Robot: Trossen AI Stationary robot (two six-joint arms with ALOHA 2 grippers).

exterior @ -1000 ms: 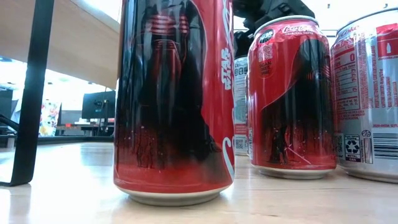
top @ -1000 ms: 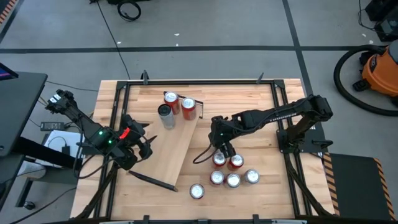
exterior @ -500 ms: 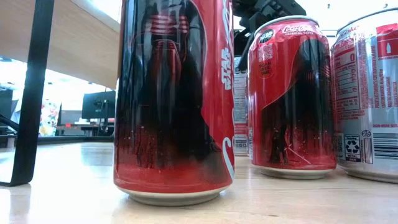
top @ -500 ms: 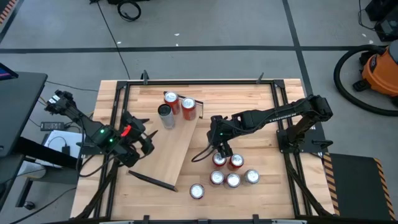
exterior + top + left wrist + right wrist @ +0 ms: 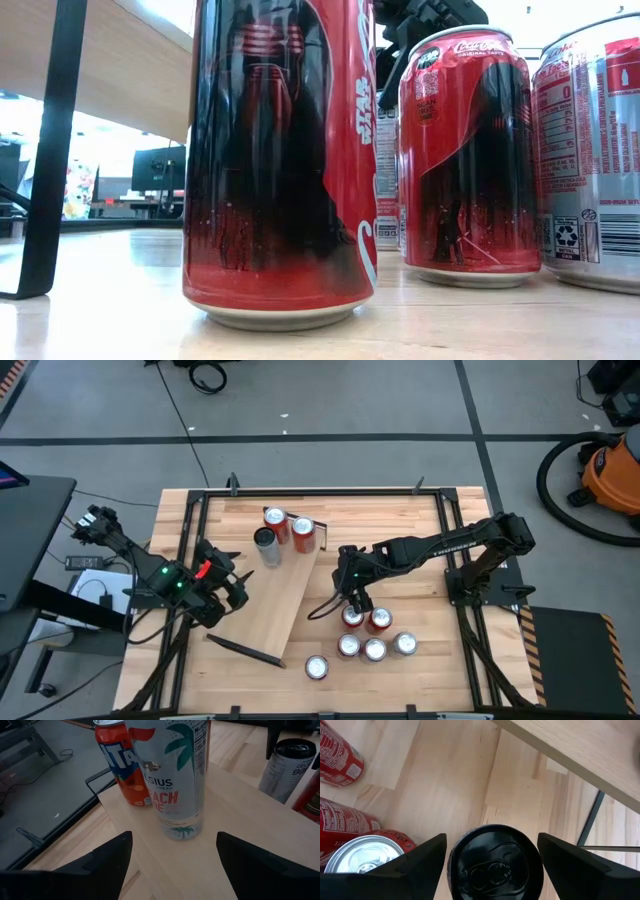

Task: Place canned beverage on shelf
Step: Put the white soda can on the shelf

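Note:
The shelf [image 5: 280,600], a pale plank, slants across the tabletop [image 5: 400,530], raised on a dark bar [image 5: 55,150] at its end. Three cans [image 5: 275,522] stand on its far end. My left gripper [image 5: 228,595] hovers open over the plank's left side. An orange can [image 5: 120,765] and a white can [image 5: 172,775] stand ahead of its fingers [image 5: 172,840]. My right gripper [image 5: 352,600] is open above a cluster of cans [image 5: 375,635] on the table. Its fingers [image 5: 491,837] stand on either side of a black-topped can [image 5: 495,865].
A dark grey can [image 5: 287,767] stands farther along the plank. Red cans [image 5: 280,160] [image 5: 465,150] stand close together at the table's near right, and one can [image 5: 317,667] stands apart by the near edge. A black frame [image 5: 195,540] rims the tabletop.
My right gripper has tipped and rolled slightly in place over the can cluster. In the low view its dark fingers now reach lower behind the red cans. The cans and the shelf have not moved.

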